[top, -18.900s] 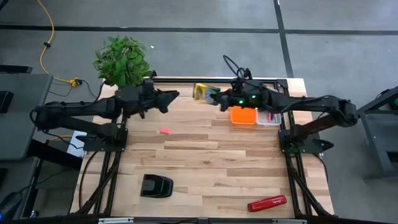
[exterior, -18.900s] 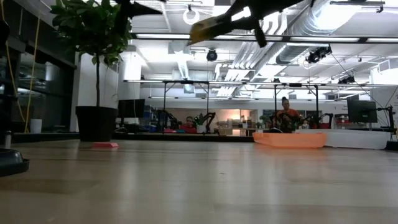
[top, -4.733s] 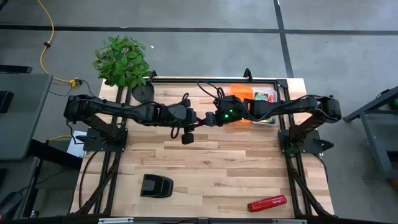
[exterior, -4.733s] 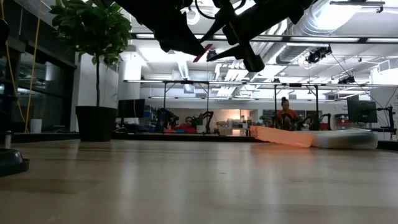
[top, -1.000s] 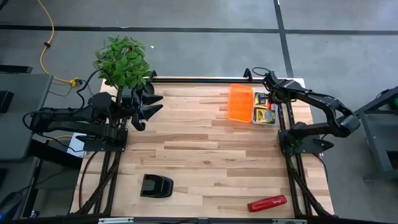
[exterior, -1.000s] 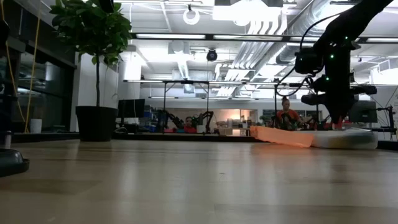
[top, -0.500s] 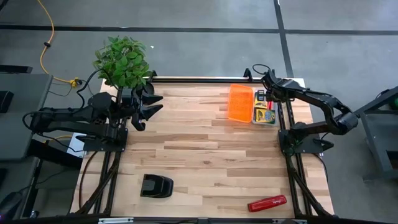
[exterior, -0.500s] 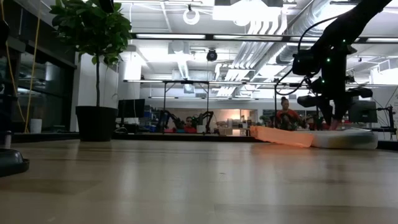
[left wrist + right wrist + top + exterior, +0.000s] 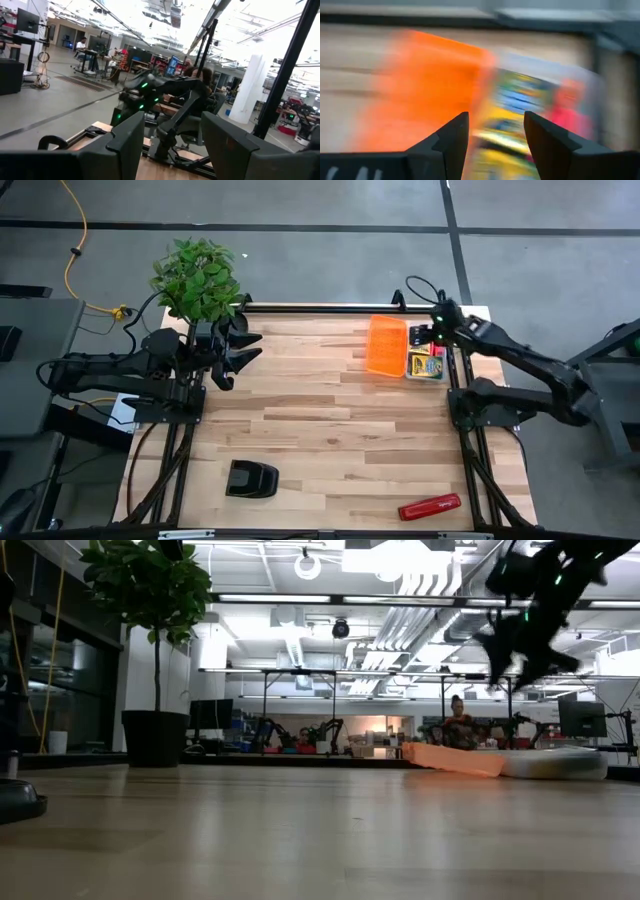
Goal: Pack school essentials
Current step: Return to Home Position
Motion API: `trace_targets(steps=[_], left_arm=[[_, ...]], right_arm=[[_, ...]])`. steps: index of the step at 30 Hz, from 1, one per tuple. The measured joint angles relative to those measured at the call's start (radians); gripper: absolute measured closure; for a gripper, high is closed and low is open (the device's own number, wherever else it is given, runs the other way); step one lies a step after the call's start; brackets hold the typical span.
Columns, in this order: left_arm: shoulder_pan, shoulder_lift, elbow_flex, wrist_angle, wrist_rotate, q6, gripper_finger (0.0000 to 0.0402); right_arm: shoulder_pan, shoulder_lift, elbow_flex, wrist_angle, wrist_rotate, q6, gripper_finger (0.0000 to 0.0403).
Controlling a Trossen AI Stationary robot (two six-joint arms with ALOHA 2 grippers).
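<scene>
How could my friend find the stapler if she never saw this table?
Start at the wooden table and go to the corner farthest from the leafy plant. The stapler lies there, slanted. It is long, thin and red, unlike the squat black desk object along the same edge.

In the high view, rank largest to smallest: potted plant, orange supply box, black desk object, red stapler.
1. potted plant
2. orange supply box
3. black desk object and red stapler: close; the stapler is longer but thinner, so unranked.
</scene>
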Motion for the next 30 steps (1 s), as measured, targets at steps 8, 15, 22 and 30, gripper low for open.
trace_targets(steps=[8, 15, 22, 30], left_arm=[[0.000, 0.000, 0.000, 0.000, 0.033, -0.001, 0.0218], [0.000, -0.012, 0.000, 0.000, 0.032, 0.002, 0.0218], [0.000, -0.039, 0.000, -0.011, 0.040, 0.002, 0.0218], [0.000, -0.046, 0.000, -0.017, 0.052, 0.029, 0.0218]], right_arm=[[0.345, -0.200, 0.002, 0.610, -0.218, -0.044, 0.0219], [0.602, -0.180, 0.002, 0.883, -0.284, -0.385, 0.0219], [0.678, -0.181, 0.002, 0.883, -0.270, -0.440, 0.0219], [0.713, -0.181, 0.002, 0.883, -0.270, -0.445, 0.0230]])
